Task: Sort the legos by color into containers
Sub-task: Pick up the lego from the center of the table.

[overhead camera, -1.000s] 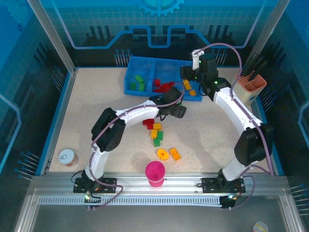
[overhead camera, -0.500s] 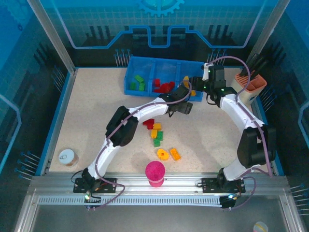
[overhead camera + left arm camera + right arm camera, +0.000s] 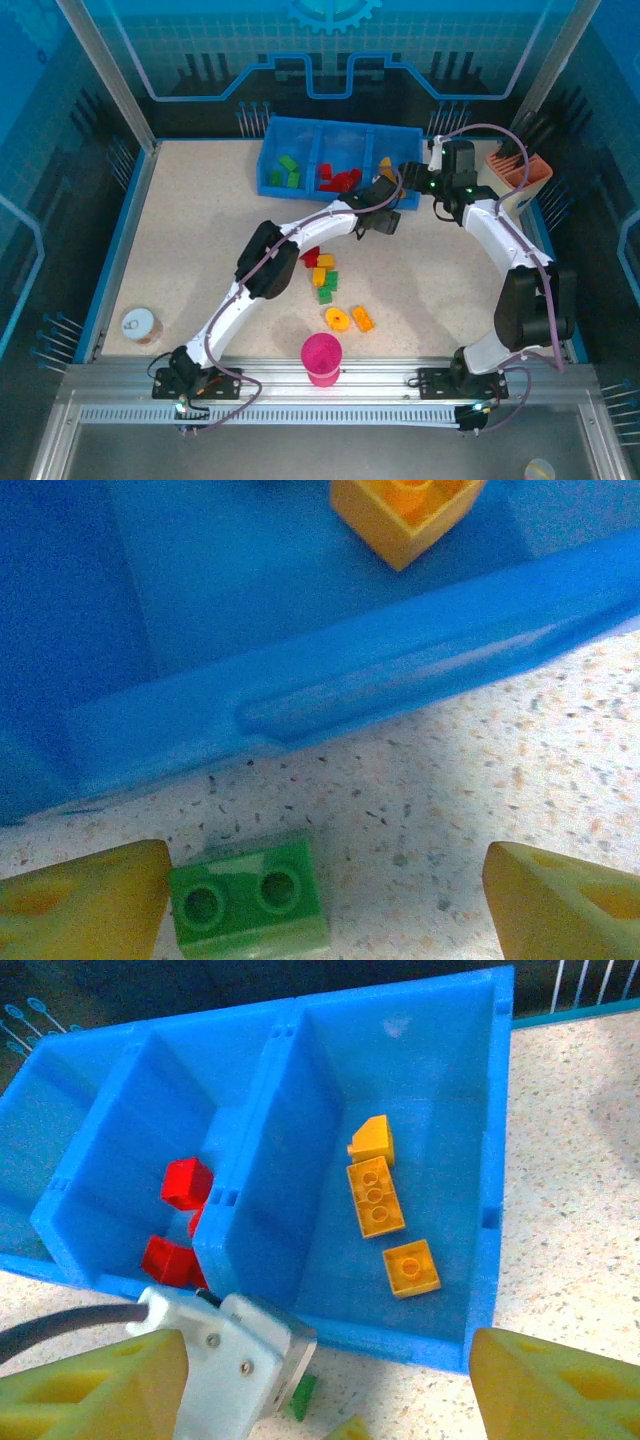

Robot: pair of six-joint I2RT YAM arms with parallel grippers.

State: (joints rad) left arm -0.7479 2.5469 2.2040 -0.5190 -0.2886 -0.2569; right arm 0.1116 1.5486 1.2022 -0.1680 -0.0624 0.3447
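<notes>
- The left tool [image 3: 327, 875] stands wide over the bench [image 3: 450, 780], just in front of the blue tray [image 3: 400, 670].
- A green brick [image 3: 248, 895] lies flat on the bench between its fingers, studs up. It is touching or almost touching the finger on the left of the wrist view. A clear gap separates it from the other finger, so nothing is gripped.
- The right tool [image 3: 328, 1360] is also wide and empty, hovering above the tray's near wall by the right-hand compartment.
- That compartment holds three orange bricks [image 3: 375, 1197], and the middle one holds red bricks [image 3: 186, 1182]. The left one, seen from above, holds green bricks [image 3: 285, 172].
- Loose legos [image 3: 322, 270] — red, yellow and green — sit in a cluster mid-bench. A round yellow piece [image 3: 337, 319] and an orange brick [image 3: 362, 320] lie side by side nearer the arms' bases.
- A magenta cup [image 3: 321, 358] stands upright at the bench's near edge, between the two bases.
</notes>
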